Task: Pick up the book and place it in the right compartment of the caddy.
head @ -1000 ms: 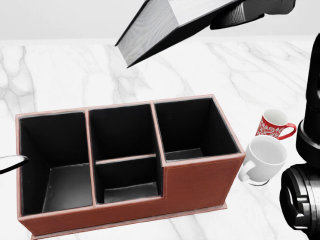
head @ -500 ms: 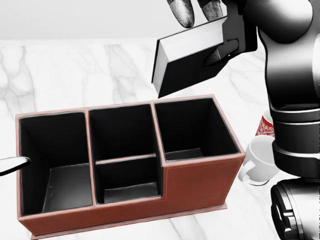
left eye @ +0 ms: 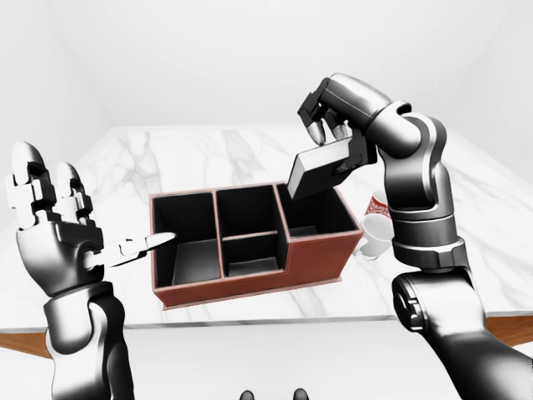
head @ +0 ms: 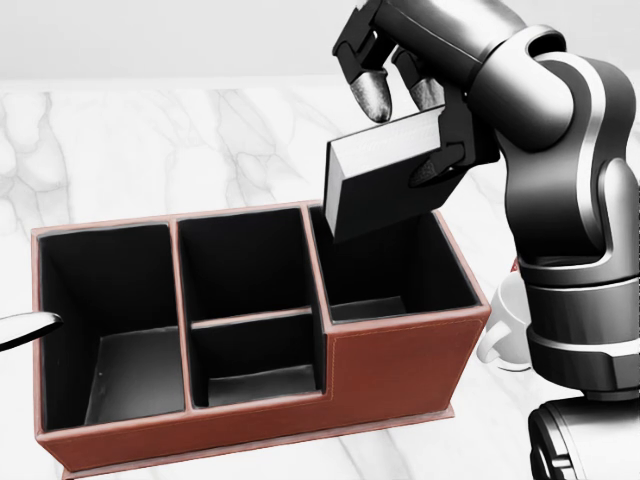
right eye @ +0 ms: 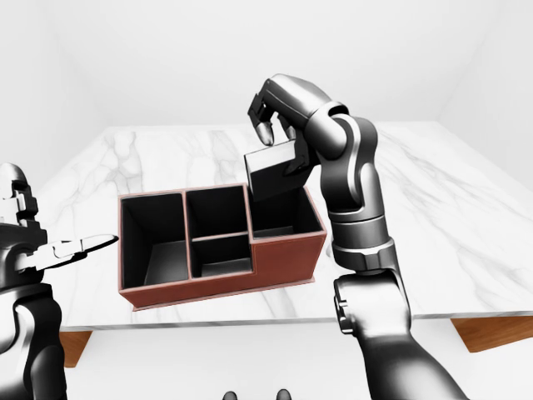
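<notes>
The book [head: 385, 185] is gripped by the right hand [head: 415, 95], fingers [head: 372, 92] clenched on it, tilted over the caddy [head: 400, 365]'s right compartment; left hand [left eye: 50, 225] is held open.

Glossy metallic robot hand [head: 405, 75], matt dark-covered book [head: 385, 185], leathery red-brown caddy [head: 400, 365], polished marble table [head: 130, 150].
</notes>
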Available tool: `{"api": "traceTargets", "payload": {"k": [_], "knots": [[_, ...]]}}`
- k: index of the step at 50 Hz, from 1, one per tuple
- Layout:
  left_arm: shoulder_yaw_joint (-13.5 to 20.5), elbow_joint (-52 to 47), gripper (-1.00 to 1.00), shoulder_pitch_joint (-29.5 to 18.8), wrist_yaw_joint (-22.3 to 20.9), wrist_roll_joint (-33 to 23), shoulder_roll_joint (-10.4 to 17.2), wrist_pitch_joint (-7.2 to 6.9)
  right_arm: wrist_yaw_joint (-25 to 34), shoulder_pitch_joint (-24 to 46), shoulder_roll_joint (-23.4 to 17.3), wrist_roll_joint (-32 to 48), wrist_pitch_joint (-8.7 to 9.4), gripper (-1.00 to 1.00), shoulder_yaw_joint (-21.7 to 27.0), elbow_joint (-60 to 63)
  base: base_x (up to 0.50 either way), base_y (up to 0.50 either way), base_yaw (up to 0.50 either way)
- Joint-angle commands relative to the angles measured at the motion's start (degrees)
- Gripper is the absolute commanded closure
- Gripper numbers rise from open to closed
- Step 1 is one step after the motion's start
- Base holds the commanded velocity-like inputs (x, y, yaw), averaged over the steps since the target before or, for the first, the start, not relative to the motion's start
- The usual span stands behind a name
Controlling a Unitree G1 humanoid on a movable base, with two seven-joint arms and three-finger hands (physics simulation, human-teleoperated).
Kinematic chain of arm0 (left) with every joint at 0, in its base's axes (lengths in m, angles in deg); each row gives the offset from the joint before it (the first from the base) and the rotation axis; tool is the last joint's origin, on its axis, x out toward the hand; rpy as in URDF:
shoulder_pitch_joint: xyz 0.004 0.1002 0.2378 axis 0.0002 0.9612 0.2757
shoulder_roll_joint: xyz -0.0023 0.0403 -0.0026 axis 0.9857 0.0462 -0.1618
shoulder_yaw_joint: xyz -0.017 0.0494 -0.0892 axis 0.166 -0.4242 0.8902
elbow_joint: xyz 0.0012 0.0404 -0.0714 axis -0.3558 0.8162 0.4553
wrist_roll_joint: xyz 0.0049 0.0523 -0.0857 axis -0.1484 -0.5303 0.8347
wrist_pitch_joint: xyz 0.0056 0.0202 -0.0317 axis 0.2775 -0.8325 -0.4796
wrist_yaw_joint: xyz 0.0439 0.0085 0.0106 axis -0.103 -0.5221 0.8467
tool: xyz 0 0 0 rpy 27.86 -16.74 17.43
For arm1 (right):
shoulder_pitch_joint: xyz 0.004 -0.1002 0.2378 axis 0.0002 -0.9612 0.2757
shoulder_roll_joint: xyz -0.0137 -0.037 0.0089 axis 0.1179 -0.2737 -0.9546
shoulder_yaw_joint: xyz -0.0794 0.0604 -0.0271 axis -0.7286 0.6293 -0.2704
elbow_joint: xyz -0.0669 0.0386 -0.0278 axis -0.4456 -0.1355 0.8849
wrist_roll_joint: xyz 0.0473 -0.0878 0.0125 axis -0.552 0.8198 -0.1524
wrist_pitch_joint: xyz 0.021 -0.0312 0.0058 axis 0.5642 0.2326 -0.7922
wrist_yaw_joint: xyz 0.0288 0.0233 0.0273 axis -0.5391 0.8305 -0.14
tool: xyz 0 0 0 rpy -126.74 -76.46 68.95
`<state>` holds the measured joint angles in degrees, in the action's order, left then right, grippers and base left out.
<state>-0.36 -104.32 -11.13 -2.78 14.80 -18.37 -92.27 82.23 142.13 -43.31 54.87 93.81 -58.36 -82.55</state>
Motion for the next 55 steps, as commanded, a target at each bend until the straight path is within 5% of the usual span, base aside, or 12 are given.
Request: {"api": "traceTargets", "payload": {"k": [1, 30, 55], "knots": [[-0.06, -0.06, -1.00, -0.10, 0.05, -0.04, 0.04, 0.00, -0.01, -3.08, 0.64, 0.24, 0.00, 1.00, 0.80, 1.72, 0.00, 0.00, 0.00], [-0.37, 0.19, -1.00, 0.37, -0.19, -0.45, -0.34, 0.00, -0.01, -6.98, 3.08, -1.16, 0.00, 1.00, -0.18, 1.26, 0.00, 0.00, 0.00], [-0.48, 0.85, -1.00, 0.39, -0.30, -0.61, -0.40, 0.00, -0.01, -6.25, 1.33, -3.61, 0.00, 1.00, 0.94, -3.25, 0.00, 0.00, 0.00]]}}
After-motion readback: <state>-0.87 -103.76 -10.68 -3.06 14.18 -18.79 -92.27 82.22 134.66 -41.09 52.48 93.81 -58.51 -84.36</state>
